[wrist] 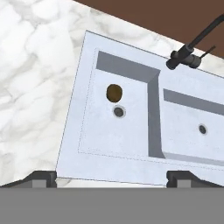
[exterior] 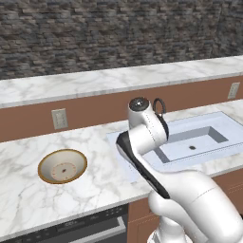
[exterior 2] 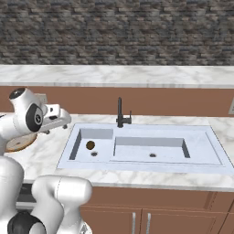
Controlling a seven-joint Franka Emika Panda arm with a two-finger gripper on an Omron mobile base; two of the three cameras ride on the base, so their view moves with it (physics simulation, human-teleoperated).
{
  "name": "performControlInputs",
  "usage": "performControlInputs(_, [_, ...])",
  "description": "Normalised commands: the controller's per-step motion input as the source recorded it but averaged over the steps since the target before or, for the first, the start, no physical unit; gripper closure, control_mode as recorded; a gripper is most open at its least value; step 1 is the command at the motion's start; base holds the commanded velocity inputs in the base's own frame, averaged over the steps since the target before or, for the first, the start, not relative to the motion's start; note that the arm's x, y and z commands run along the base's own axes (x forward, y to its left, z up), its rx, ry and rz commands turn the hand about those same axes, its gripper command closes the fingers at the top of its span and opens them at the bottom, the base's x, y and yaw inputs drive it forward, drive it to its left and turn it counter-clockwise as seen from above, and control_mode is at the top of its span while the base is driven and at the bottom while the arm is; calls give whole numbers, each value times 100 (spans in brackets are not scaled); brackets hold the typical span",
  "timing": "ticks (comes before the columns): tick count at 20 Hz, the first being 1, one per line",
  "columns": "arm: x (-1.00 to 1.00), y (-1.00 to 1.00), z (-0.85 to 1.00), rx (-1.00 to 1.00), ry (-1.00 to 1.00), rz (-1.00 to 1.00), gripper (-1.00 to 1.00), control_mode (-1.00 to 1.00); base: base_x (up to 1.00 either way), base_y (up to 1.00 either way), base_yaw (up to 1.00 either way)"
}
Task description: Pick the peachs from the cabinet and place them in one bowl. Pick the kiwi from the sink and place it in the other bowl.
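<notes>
The hand (wrist: pixel 111 177) is wide open and holds nothing, so drop it straight over the kiwi (wrist: pixel 114 92) in the left sink (wrist: pixel 74 127) and close softly

The claw (wrist: pixel 111 177) hangs open above the near rim of the sink (wrist: pixel 131 173), which is set into the worktop (wrist: pixel 35 87). Below and ahead of the claw the kiwi (wrist: pixel 114 92) lies in the left basin, just behind its drain (wrist: pixel 118 112). The tap (wrist: pixel 188 54) stands farther ahead to the right. The bowl (exterior: pixel 62 165) sits on the worktop off to the claw's left.
</notes>
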Motion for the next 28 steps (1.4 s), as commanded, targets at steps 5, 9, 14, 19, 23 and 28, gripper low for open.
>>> performControlInputs(5, [14,-10,-6,0,-1,0,-100,-100,0,0,0])
performControlInputs(9, [0,0,-11,0,-2,0,-100,-100,0,0,0])
performControlInputs(14, [9,-1,-41,-2,-12,0,-100,-100,0,0,0])
performControlInputs(19, [15,-14,-40,-3,-16,0,-100,-100,0,0,0])
performControlInputs(23, [52,-29,-30,0,-5,-1,-100,-100,0,0,0])
performControlInputs(28, [66,-26,-20,1,0,0,-100,-100,0,0,0])
